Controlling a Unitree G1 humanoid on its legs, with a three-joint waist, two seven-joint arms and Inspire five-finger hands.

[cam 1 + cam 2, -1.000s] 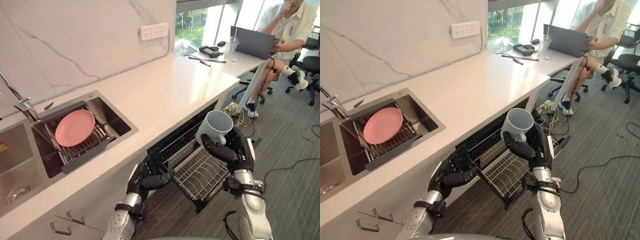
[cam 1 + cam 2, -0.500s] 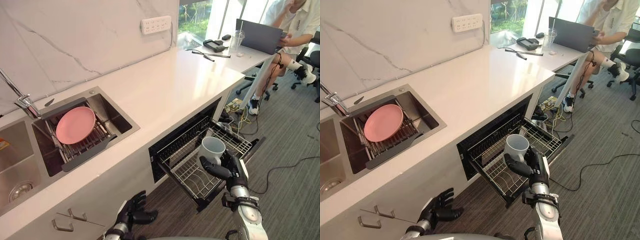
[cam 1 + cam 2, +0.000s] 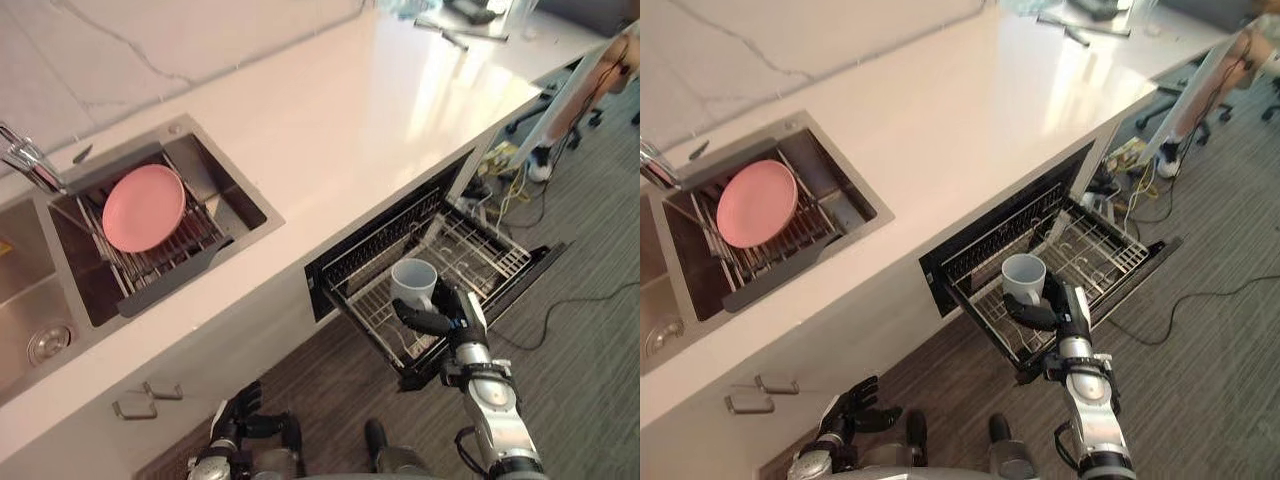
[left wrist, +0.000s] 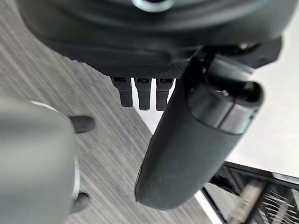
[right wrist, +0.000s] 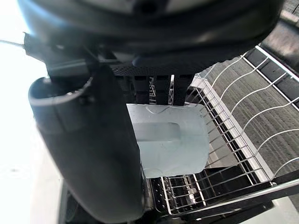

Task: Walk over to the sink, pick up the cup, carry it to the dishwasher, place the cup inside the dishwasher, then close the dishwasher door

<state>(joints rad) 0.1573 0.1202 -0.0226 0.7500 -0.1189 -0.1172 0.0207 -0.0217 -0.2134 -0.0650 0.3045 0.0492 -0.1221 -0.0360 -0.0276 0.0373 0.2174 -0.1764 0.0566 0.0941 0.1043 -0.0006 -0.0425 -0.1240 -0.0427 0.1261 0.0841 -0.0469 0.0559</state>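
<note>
A white cup (image 3: 413, 284) hangs upright over the pulled-out wire rack (image 3: 470, 252) of the open dishwasher (image 3: 385, 240) under the counter. My right hand (image 3: 440, 321) is shut on the cup from the front, thumb and fingers round its side. The right wrist view has the cup (image 5: 170, 140) just above the rack wires (image 5: 233, 135). My left hand (image 3: 243, 415) hangs low by the floor near the cabinet front, away from the cup, with its fingers (image 4: 140, 93) loosely spread.
A pink plate (image 3: 144, 206) lies on a drain rack in the sink (image 3: 230, 205) at the left, with a tap (image 3: 25, 160) behind. The white counter (image 3: 350, 110) runs to the right. A desk with chair legs and floor cables stand at the far right.
The camera has tilted down and the whole scene shifted. My right hand has lowered the cup closer to the rack. My left hand has dropped lower toward the floor.
</note>
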